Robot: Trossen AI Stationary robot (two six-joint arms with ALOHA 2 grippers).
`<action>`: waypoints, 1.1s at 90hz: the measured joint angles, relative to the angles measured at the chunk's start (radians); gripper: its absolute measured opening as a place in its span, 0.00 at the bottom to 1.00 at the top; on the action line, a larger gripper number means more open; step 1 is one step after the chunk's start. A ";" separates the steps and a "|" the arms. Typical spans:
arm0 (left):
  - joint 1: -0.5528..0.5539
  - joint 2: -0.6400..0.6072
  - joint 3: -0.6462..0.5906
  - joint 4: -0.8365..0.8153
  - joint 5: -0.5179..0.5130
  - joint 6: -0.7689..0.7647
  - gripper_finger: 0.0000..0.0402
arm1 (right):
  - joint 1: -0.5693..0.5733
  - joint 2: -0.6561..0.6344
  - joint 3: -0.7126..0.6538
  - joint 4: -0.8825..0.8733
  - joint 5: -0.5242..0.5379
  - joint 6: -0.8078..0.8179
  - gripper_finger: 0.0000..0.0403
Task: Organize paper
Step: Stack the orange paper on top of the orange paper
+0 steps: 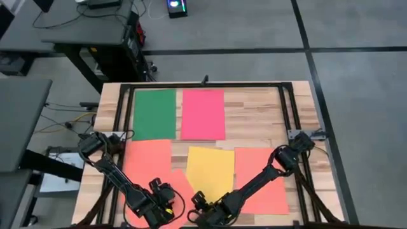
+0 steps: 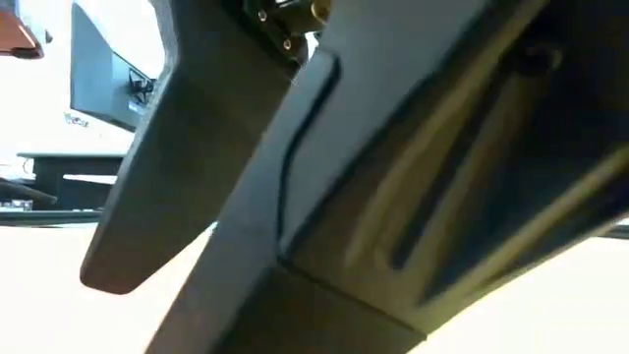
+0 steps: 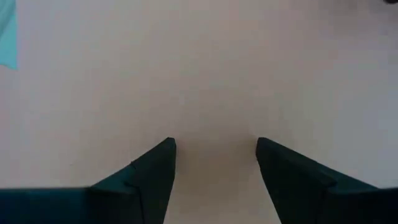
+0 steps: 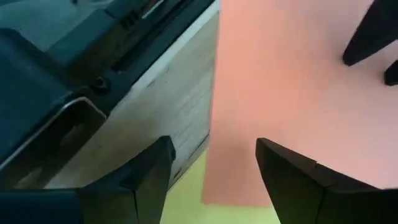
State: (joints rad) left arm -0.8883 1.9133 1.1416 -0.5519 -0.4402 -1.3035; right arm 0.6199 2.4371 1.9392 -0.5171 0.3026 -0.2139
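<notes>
Six sheets of paper lie flat on the wooden table (image 1: 254, 108). A green one (image 1: 154, 114) and a pink-red one (image 1: 203, 114) lie side by side at the far side. Nearer lie an orange one (image 1: 147, 168) on the left, a second orange one beside it, a yellow one (image 1: 210, 172) in the middle and a third orange one (image 1: 261, 179) on the right. My left gripper (image 3: 216, 146) is open over the second orange sheet (image 3: 211, 74) near the table's front edge. My right gripper (image 4: 214, 146) is open close beside it, over that sheet's corner (image 4: 273, 93), which overlaps the yellow sheet (image 4: 186, 208). I cannot tell whether any finger touches paper.
A black metal frame (image 1: 210, 86) runs around the table top, and both arm bases stand on its side rails. In the low view an arm (image 2: 344, 177) close to the camera blocks nearly everything. The left gripper's fingers (image 4: 373, 31) show in the right wrist view.
</notes>
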 joint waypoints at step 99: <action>0.000 0.002 0.000 0.028 0.014 0.024 0.52 | -0.018 0.008 0.005 0.203 0.403 -0.168 0.55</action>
State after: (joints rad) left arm -0.8883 1.9148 1.1412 -0.5240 -0.4259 -1.2797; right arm 0.6019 2.4455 1.9443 -0.3144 0.7056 -0.3821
